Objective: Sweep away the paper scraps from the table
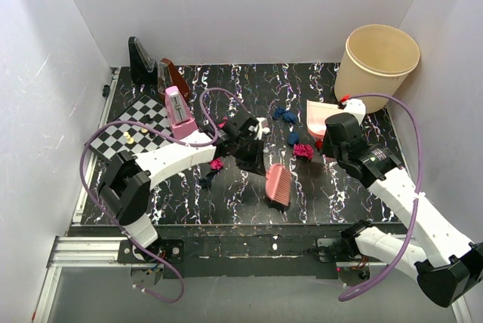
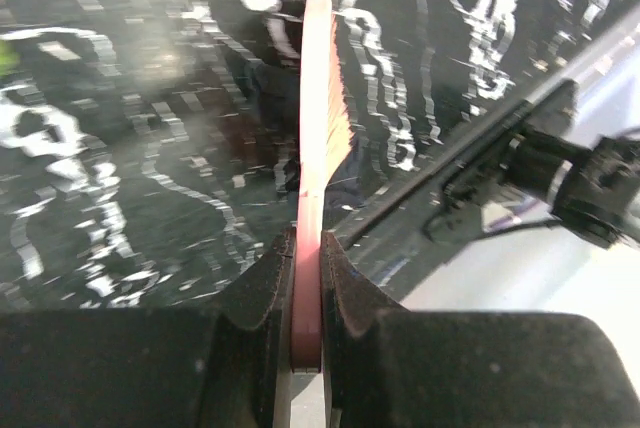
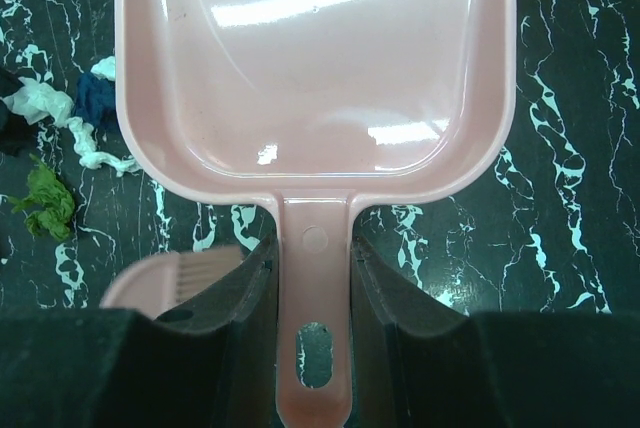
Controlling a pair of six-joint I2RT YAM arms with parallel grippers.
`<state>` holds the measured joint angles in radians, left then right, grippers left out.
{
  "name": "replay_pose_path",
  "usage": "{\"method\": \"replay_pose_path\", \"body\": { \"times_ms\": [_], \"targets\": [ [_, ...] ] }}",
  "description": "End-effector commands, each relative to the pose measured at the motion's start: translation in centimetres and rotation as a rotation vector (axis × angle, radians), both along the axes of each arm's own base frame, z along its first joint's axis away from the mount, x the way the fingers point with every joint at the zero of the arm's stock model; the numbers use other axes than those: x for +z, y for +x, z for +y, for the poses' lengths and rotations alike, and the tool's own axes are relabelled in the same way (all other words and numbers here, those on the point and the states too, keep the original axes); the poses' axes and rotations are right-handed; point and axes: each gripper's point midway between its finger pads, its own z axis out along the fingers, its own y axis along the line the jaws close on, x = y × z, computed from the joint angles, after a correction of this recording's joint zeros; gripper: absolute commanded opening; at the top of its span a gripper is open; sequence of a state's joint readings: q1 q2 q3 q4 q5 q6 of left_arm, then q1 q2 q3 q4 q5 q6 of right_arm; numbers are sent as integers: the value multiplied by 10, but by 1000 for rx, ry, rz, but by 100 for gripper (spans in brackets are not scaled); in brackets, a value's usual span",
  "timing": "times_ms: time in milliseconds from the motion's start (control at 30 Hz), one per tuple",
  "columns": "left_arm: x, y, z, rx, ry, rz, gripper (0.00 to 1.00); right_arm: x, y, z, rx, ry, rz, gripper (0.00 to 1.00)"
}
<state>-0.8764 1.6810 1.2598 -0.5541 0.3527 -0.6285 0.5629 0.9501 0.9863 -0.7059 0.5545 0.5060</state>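
My left gripper is shut on the handle of a pink brush, whose bristled head hangs over the table's front middle. The left wrist view shows the brush edge-on, its handle clamped between the gripper's jaws. My right gripper is shut on the handle of the pink dustpan; the pan looks empty in the right wrist view. Dark blue scraps and a magenta scrap lie left of the pan. Another magenta scrap lies by my left arm. Green and blue scraps lie beside the pan.
A beige bucket stands at the back right corner. A checkered chessboard with small pieces, a pink metronome and a black stand occupy the back left. White walls enclose three sides.
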Motion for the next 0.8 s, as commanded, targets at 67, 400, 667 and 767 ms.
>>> {"method": "replay_pose_path", "body": {
  "times_ms": [67,400,667,767],
  "targets": [
    [41,31,53,90,145,-205,0,7,2,-10,-64,-5,-25,1],
    [131,61,-5,86,-237,-406,0,55,-15,-40,-262,37,-73,1],
    [126,78,-117,-16,-512,-241,0,87,-46,-90,-444,61,-243,1],
    [131,86,-154,-52,-627,-225,0,93,-52,-96,-452,108,-313,1]
  ]
}}
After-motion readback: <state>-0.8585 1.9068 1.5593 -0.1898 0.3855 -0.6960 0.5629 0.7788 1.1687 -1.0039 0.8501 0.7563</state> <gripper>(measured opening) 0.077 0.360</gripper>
